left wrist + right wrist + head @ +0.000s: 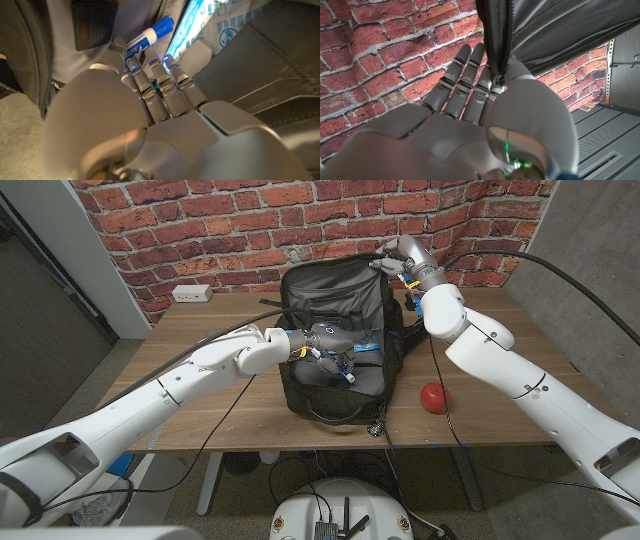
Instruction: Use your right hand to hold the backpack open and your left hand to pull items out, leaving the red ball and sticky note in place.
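Red, the ball point(434, 396) sits on the wooden table point(480, 426) just right of the black backpack point(340, 330). The left hand point(330, 345) reaches inside toward a blue-capped marker — whether its fingers grip anything I cannot tell. Farther back, the right hand point(398, 262) pinches the backpack's upper edge — holding it open.

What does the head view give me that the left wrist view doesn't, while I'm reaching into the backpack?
Head view alone: the right robot hand holding the backpack's top edge up, the red ball on the table beside the bag, and a power strip near the wall.
Both: the left robot hand reaching inside the backpack, a blue-capped marker and a blue-printed plastic packet just past the fingertips.
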Motion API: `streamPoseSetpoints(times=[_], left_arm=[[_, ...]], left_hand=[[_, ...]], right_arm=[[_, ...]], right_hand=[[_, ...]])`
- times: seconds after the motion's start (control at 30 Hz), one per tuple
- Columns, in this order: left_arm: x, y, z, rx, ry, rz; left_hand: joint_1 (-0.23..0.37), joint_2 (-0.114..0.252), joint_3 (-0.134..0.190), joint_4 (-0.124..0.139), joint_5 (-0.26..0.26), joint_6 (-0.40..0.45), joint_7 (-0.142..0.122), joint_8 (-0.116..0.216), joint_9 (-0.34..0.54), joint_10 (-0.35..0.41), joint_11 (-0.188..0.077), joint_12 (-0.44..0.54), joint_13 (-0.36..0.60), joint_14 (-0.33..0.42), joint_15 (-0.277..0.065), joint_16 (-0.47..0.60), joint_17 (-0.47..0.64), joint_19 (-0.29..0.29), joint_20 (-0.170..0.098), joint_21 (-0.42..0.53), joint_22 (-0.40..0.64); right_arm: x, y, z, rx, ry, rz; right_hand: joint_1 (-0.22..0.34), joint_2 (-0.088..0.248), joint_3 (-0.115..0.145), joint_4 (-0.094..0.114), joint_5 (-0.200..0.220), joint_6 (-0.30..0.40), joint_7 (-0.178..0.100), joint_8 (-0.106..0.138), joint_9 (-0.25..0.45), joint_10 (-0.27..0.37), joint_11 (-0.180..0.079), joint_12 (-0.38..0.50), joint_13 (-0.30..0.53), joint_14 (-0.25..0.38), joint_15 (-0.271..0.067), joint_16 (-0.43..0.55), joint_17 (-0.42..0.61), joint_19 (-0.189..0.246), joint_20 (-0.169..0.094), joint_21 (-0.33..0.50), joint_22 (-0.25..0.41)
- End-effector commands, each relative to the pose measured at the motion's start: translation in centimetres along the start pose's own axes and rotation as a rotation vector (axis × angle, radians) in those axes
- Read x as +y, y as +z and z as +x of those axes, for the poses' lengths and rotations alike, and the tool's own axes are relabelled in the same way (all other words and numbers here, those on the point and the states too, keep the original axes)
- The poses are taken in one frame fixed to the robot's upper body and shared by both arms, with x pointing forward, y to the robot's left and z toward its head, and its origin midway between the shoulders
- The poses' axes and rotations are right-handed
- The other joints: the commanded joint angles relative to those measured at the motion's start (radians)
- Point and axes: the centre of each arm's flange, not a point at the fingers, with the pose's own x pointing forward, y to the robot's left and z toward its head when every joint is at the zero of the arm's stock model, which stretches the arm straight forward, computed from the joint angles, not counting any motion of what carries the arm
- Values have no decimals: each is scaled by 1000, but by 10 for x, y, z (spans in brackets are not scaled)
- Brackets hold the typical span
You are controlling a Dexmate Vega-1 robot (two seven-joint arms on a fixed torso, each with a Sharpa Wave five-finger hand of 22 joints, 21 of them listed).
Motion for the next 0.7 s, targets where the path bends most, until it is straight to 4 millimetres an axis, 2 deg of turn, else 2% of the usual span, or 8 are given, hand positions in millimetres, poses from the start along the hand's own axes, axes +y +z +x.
streamPoseSetpoints(times=[0.03, 0.7], left_arm=[[9, 2, -12, 9, 23, -14], [24, 10, -33, 51, 62, -53]], left_hand=[[2, 13, 7, 4, 7, 11, 3, 6, 6, 10, 0, 5, 5, 14, -80, 5, 4, 6, -141, -2, 3], [3, 17, 8, 4, 7, 41, 2, 11, 6, 39, 1, 3, 6, 43, -81, 7, 5, 21, -141, 2, 4]], right_arm=[[2, 0, -1, 3, -3, 2], [3, -2, -2, 3, -16, 14]], right_hand=[[3, 13, 1, 4, 6, 9, 2, 7, 2, 8, 3, -1, 1, 8, -109, -1, 3, -6, -128, 4, 3], [3, 13, 0, 5, 6, 10, 1, 5, 3, 10, 0, -1, 3, 9, -110, -4, 6, -8, -128, 7, 3]])
